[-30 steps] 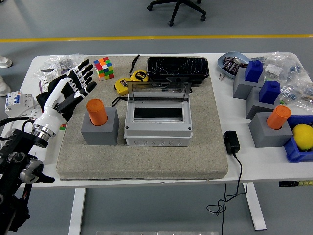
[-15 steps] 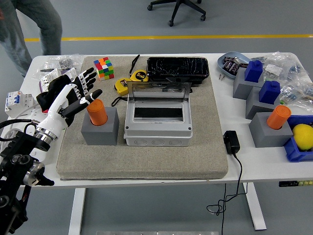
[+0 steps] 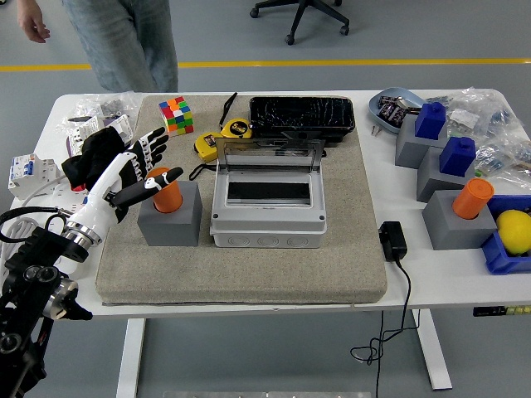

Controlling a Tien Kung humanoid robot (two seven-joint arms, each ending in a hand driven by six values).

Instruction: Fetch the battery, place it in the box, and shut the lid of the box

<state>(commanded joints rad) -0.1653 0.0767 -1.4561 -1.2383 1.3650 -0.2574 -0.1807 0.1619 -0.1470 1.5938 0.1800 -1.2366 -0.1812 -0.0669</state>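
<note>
We have our left hand (image 3: 133, 170) at the battery (image 3: 167, 188), an orange cylinder standing upright in a grey holder (image 3: 171, 219) left of the open box (image 3: 267, 201), fingers spread around it and not yet closed. A shallow, off-centre grip could tilt it or jam it in the socket.

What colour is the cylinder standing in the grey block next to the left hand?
Orange; the cylinder in the grey block beside the left hand shows best in the head view.
</note>
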